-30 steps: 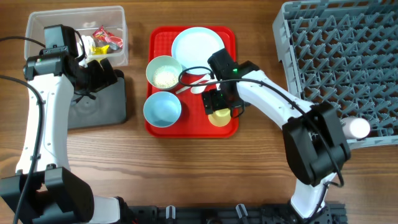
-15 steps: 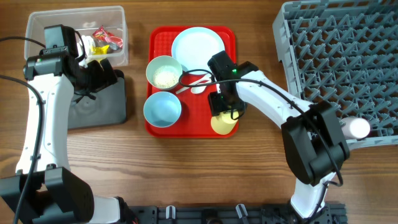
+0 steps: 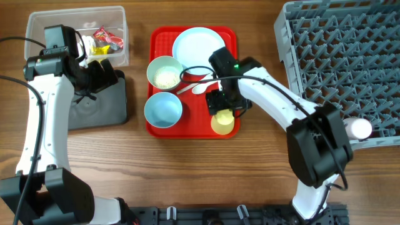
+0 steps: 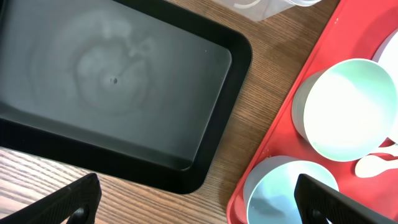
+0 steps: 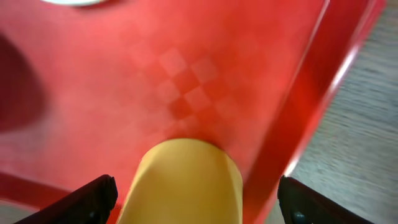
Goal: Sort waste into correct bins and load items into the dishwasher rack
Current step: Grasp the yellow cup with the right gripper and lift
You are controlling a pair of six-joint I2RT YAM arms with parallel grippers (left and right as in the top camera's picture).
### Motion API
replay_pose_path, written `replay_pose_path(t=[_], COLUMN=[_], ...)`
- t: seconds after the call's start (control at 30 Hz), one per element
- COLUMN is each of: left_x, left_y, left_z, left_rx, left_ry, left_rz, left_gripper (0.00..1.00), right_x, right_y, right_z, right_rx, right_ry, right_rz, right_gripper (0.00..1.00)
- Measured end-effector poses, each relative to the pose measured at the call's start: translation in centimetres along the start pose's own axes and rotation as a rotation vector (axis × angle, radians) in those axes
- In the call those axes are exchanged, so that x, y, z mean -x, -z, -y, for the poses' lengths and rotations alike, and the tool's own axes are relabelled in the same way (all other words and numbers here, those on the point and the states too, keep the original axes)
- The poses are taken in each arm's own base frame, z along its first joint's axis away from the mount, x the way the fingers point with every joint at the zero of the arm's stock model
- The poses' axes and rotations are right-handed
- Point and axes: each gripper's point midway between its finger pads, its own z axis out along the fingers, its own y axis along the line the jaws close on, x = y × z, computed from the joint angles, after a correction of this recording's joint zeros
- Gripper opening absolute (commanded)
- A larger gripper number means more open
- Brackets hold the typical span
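— What goes down for the view from above?
— Overhead: right gripper low over the near right corner of the red tray. The yellow cup is just beside it, on the side toward the robot's base; its outline is round (upright, I'd judge, though I wouldn't swear to it). The dishwasher rack is well apart to the right. The left gripper is far off by the bins, between the clear tub and the black tray; the right arm is plainly the nearer to the cup.
— And the left wrist?
— Left wrist: fingers spread wide with nothing between them. Below is a corner of the black tray on the wood. A pale blue bowl and a second bowl sit along the red tray's left side; no cup in sight.
— Right wrist?
— Right wrist: fingers spread wide, one each side of the yellow cup. The cup is roughly centred between them; red tray shows in the gap on both sides, so no contact that I can see. The tray's rim runs just past the cup on the right, with the table beyond.
— Your reading?
— The cup is already bracketed, so the jaws need only close across its width. The carry would then go rightward to the rack; one risk is the cup catching the rim close by.
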Motion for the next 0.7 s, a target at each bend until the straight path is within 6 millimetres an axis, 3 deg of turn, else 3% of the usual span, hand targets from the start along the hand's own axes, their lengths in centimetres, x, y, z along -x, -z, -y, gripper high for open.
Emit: replay_pose_path(t=[0.1, 0.2, 0.5, 0.7], left_x=[-0.1, -0.1, -0.1, -0.2], left_y=[0.0, 0.0, 0.0, 0.0], left_z=[0.0, 0.0, 0.0, -0.1], left_rx=[0.001, 0.002, 0.002, 0.003], left_ry=[0.000, 0.000, 0.000, 0.000], left_rz=[-0.004, -0.006, -0.006, -0.010], left_gripper=[1.00, 1.00, 1.00, 1.00], right_x=[-0.8, -1.5, -2.5, -2.7], right_y=[1.3, 1.4, 0.1, -0.1], right_z=[0.1, 0.2, -2.3, -1.8], right_rx=[-0.005, -0.013, -0.033, -0.077], right_ry=[-0.002, -0.005, 0.032, 0.001], right_rz=[-0.018, -0.042, -0.031, -0.022], right_gripper=[0.88, 0.88, 0.89, 0.88])
